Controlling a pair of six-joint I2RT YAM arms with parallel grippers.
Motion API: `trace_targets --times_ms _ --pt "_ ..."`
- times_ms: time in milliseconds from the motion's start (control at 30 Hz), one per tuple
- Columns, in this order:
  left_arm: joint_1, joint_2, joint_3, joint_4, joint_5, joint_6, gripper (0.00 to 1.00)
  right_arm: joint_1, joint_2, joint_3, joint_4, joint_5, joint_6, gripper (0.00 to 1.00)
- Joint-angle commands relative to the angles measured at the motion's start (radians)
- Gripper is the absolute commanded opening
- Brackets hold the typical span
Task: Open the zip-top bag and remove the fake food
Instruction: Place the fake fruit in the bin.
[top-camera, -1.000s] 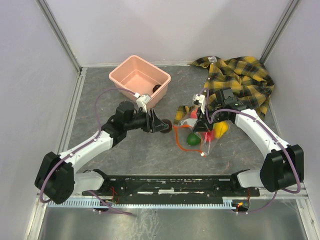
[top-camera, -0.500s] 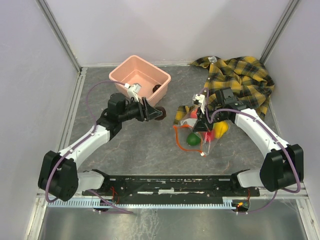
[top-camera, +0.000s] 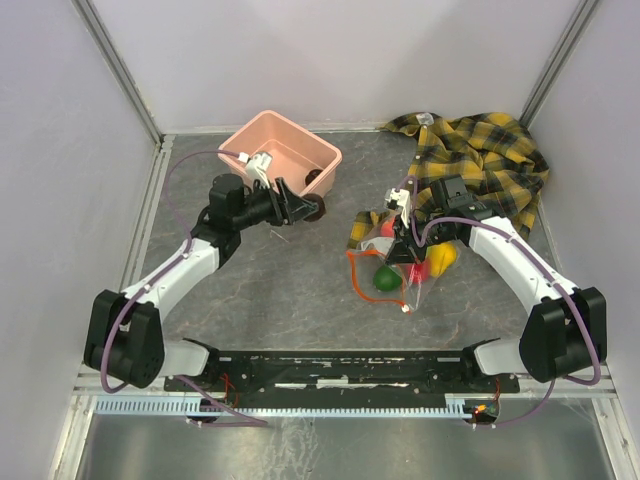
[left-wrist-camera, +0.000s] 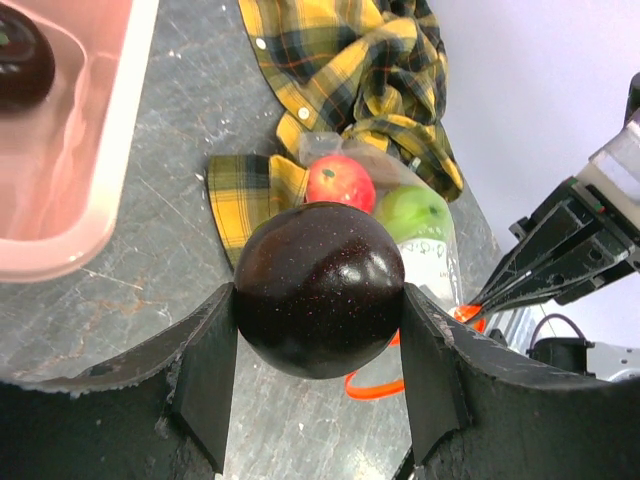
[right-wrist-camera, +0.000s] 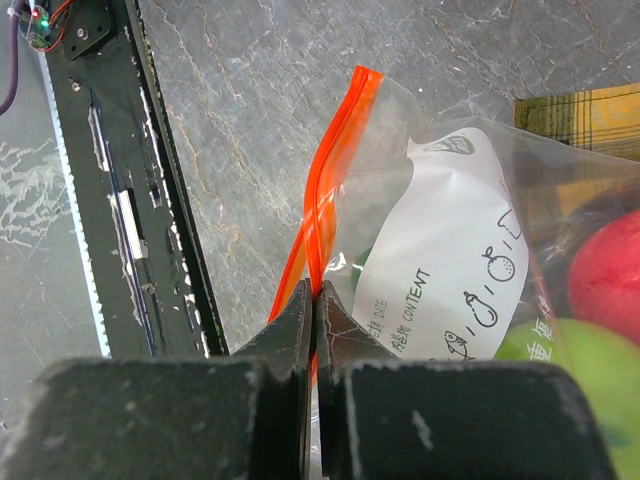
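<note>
The zip-top bag (top-camera: 408, 272) lies on the grey table right of centre, its orange-red zip strip (right-wrist-camera: 335, 160) parted. My right gripper (right-wrist-camera: 315, 292) is shut on one lip of that strip, also seen from above (top-camera: 403, 250). Fake food still shows inside the bag: a red fruit (left-wrist-camera: 338, 180), a light green one (left-wrist-camera: 412, 212), a dark green one (top-camera: 385, 279) and a yellow one (top-camera: 443, 257). My left gripper (left-wrist-camera: 318, 310) is shut on a glossy dark brown fruit (left-wrist-camera: 320, 275) and hovers beside the pink tub's near right wall (top-camera: 312, 207).
The pink tub (top-camera: 243, 152) stands at the back left, with another dark fruit (left-wrist-camera: 20, 65) in its corner. A yellow-and-black plaid shirt (top-camera: 490, 160) is bunched at the back right, partly under the bag. White walls close in the table on three sides.
My left arm has carried the dark brown fruit back and to the left, from mid-table toward the pink tub. The right gripper and the bag have stayed put.
</note>
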Motion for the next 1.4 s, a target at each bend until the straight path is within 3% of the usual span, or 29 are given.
trace_targets --times_ms 0,1367 --pt "0.020 0.012 0.069 0.062 0.023 -0.015 0.39 -0.002 -0.001 0.040 0.005 -0.014 -0.014 0.02" --pt "0.091 0.195 0.285 -0.022 -0.095 0.061 0.40 -0.002 0.005 0.041 0.003 -0.012 -0.018 0.02"
